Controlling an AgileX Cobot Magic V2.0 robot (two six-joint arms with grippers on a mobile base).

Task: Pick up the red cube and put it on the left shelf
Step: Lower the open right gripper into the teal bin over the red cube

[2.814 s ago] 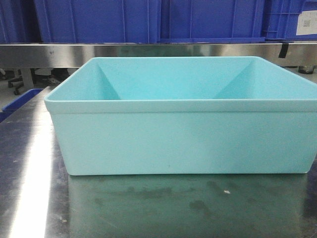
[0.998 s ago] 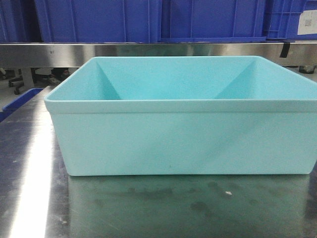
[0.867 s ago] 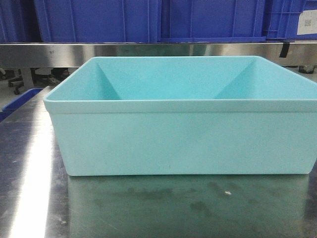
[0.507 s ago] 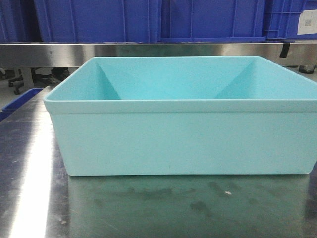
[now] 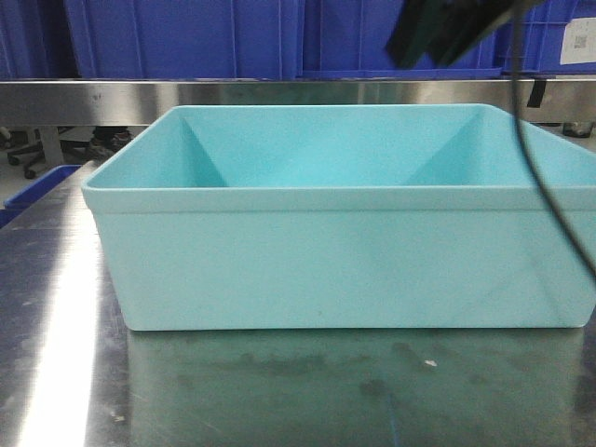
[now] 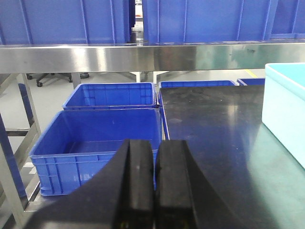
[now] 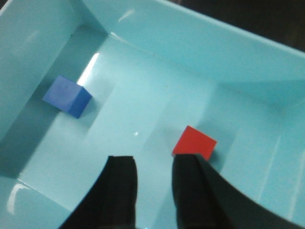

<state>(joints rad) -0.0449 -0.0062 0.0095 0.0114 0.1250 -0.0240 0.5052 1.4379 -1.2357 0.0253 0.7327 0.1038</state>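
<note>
The red cube (image 7: 194, 143) lies on the floor of the turquoise tub (image 7: 200, 43), right of centre in the right wrist view. My right gripper (image 7: 155, 162) hangs open above the tub floor with nothing between its fingers. Its right finger's tip overlaps the cube's near edge in the picture, and the cube lies outside the gap. In the front view the cube is hidden behind the tub wall (image 5: 345, 261). My left gripper (image 6: 155, 179) is shut and empty, left of the tub. The left shelf (image 6: 143, 57) is a steel rail bearing dark-blue crates (image 6: 205, 21).
A blue cube (image 7: 67, 96) lies at the tub's far left. Open blue crates (image 6: 102, 138) stand on the floor left of the steel table (image 6: 214, 133). The right arm (image 5: 438, 33) and its cable (image 5: 549, 186) hang over the tub's right side.
The right arm and its cable have come into the front view at the top right, above the tub. The tub has not moved.
</note>
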